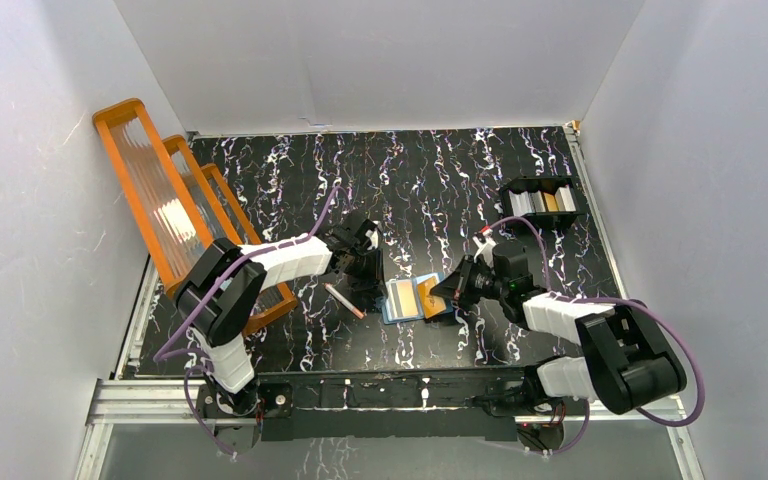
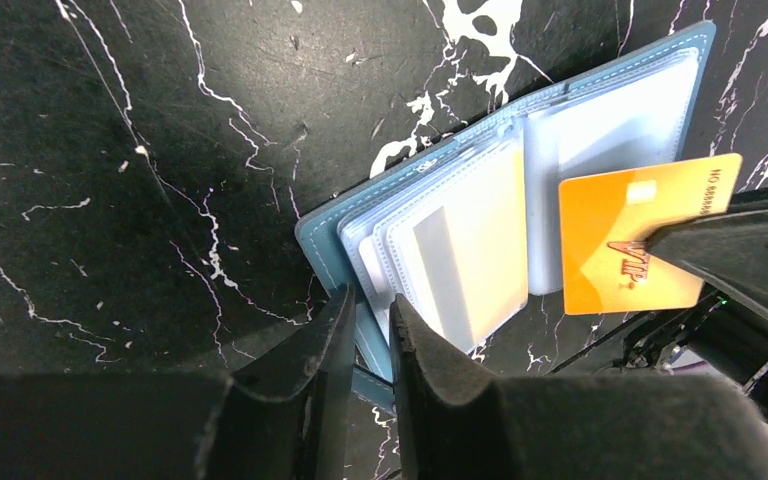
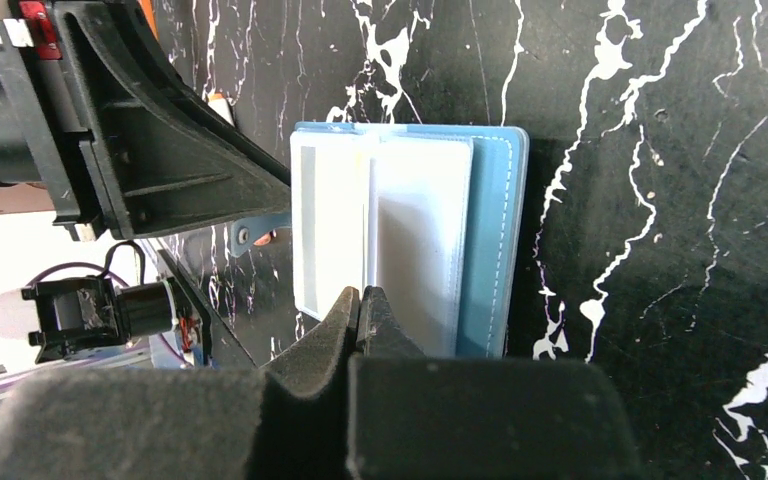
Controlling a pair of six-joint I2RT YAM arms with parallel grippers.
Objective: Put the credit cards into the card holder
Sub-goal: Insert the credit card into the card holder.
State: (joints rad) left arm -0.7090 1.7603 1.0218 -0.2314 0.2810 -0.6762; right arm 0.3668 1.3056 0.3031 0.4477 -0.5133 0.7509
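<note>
Open holder (image 2: 570,140), striped card (image 2: 460,260) pocketed | orange card (image 2: 630,235) clamped in right jaws, over holder | left jaws astride holder's edge, narrow gap, grip unclear

Holder (image 1: 398,299) lies open on the table (image 1: 430,180), front and centre, right between the two arms. Left gripper (image 1: 368,290) is at its left edge, one finger either side of the cover. Right gripper (image 1: 444,293) comes in from the right with a card (image 1: 430,296) over the holder's right half. Stick (image 1: 344,300) lies just left of the holder, beside the left gripper. Rack (image 1: 155,195) stands far left, against the wall. Tray (image 1: 510,200) sits back right, well apart, with cards (image 1: 550,201) in its slots.
</note>
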